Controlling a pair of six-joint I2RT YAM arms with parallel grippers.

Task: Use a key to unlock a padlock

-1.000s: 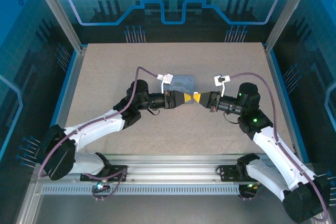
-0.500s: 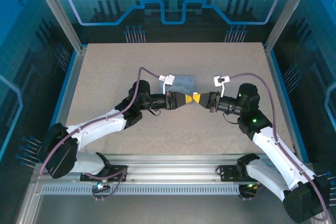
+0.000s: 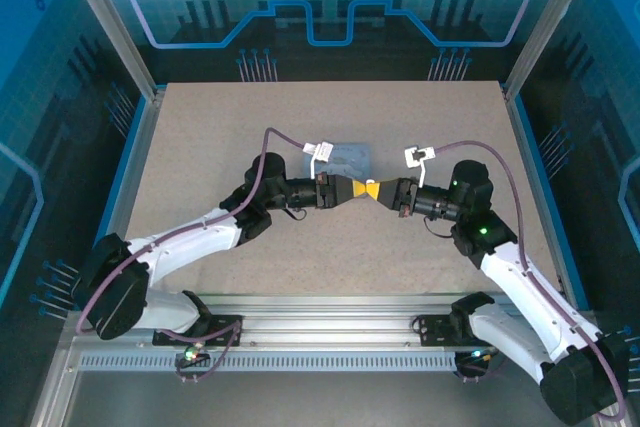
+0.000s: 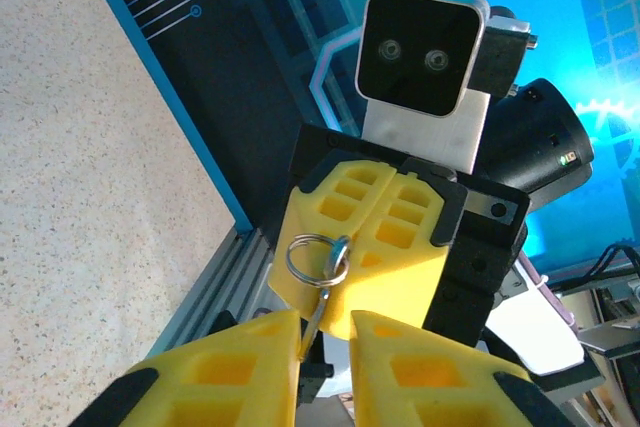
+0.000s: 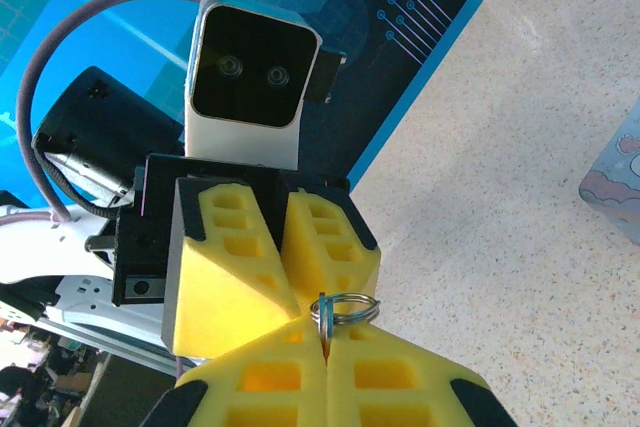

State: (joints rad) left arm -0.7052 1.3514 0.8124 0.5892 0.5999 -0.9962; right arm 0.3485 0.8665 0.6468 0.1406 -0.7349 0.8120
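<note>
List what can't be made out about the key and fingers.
- Right wrist view: the key below its ring vanishes into the seam of the right fingers.
- Left wrist view: its lower end is hidden between the left fingers; contact unclear.
- Top view: key too small where the fingers meet.
- Right wrist view: tin cut by the frame edge.

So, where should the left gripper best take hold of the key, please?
I'd grip the key on its flat stem under the ring, squeezing both faces. Come head-on toward the right gripper, which pinches it; the stem lies in the left gripper's gap.
</note>
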